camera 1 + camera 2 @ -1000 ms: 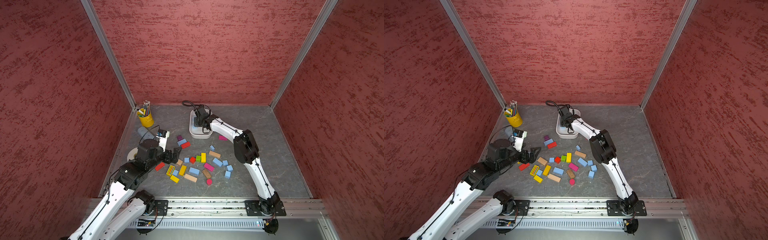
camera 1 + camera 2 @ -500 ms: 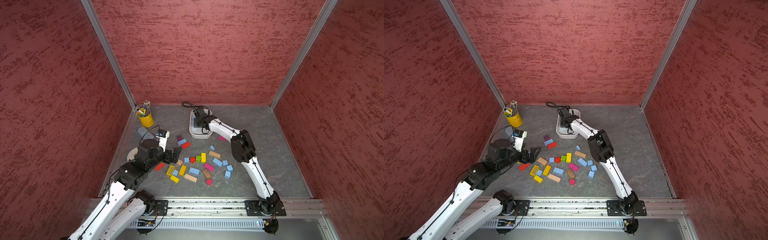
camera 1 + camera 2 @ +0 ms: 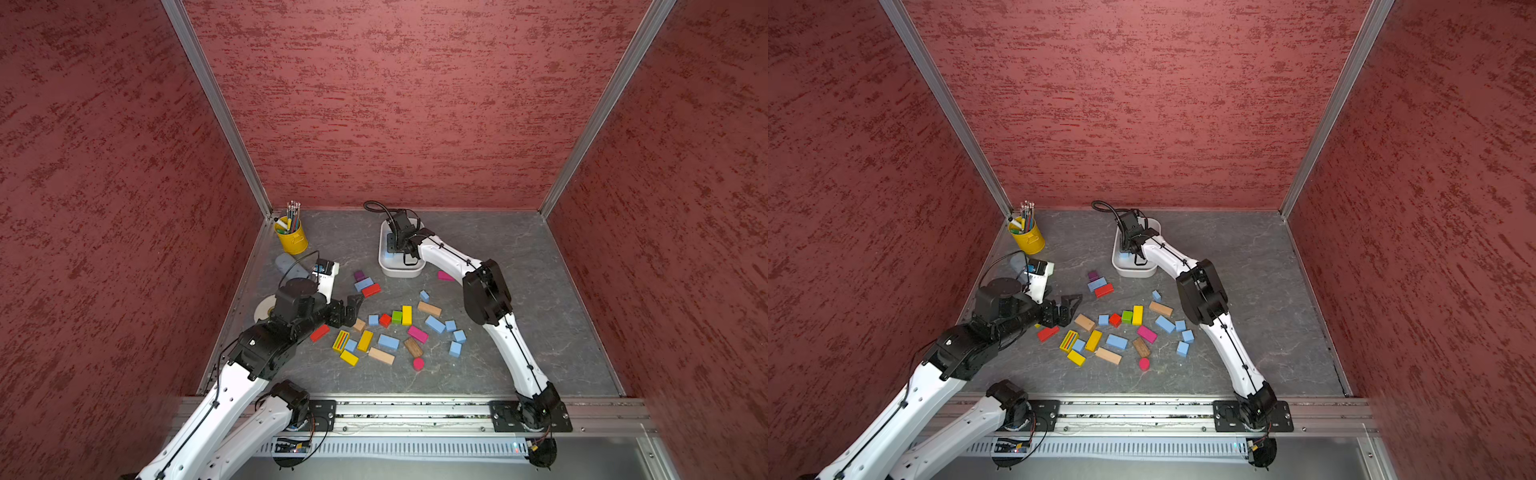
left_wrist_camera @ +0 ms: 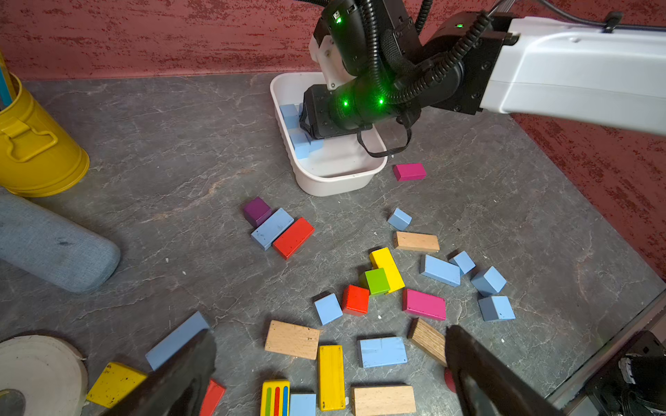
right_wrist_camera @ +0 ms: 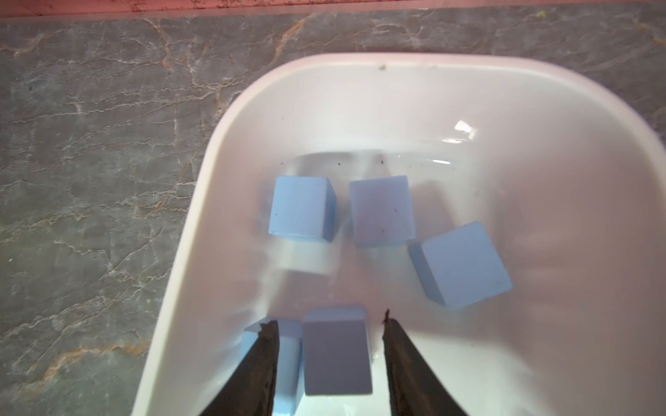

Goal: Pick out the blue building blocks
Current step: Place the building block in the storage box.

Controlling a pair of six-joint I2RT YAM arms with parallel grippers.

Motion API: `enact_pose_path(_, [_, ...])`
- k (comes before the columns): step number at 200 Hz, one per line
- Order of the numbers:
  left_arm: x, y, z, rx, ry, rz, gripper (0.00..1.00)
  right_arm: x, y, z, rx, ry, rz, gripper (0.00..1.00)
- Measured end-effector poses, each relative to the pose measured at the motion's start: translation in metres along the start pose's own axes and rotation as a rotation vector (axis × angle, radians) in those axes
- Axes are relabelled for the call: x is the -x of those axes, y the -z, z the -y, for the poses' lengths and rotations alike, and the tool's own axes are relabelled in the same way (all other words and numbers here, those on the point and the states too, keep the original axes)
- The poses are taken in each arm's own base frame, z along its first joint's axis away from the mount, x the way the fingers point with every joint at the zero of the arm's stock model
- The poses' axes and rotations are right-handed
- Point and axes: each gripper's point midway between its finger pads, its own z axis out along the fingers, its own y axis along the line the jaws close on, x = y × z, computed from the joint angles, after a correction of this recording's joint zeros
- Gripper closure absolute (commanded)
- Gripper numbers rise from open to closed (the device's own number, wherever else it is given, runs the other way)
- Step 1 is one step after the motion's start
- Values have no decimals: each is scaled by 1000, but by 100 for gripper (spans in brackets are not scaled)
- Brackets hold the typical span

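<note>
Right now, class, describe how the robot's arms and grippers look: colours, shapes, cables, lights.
The left arm and right arm have white links joined by bulky black joints, with thin black cables along them. The right wrist is black, wrapped in ribbed black hose with green lights. The left gripper and right gripper have dark, tapering fingers.

Left claw (image 4: 329,333) wide — right claw (image 5: 328,322) ajar

No word, number or brand can be read anywhere. The small dark patch on the left arm's white camera mount (image 3: 326,274) is too tiny to make out, and the striped block (image 4: 275,398) carries only coloured bars, no lettering.
</note>
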Motion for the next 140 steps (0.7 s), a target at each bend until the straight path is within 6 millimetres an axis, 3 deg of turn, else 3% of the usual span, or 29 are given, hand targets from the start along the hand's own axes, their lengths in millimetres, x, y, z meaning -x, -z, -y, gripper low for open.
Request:
enact_pose_path(17, [0,0,0,1,3,-1,0,6,11,-3,17,-4,6,46])
enact_pose_path(37, [0,-1,0,3,6,-2,1,14,39,-3,41,-11,25,43])
enact_pose_path(93, [-1,-3,-1,4,7,-10,0,53,161,6,146,-62,216,30])
enact_pose_path(114, [-2,-3,0,0,7,-12,0,47,189,17,163,-75,253,26])
enact_pose_path(140, [-2,-3,1,-6,7,-14,0,20,204,36,153,-79,237,22])
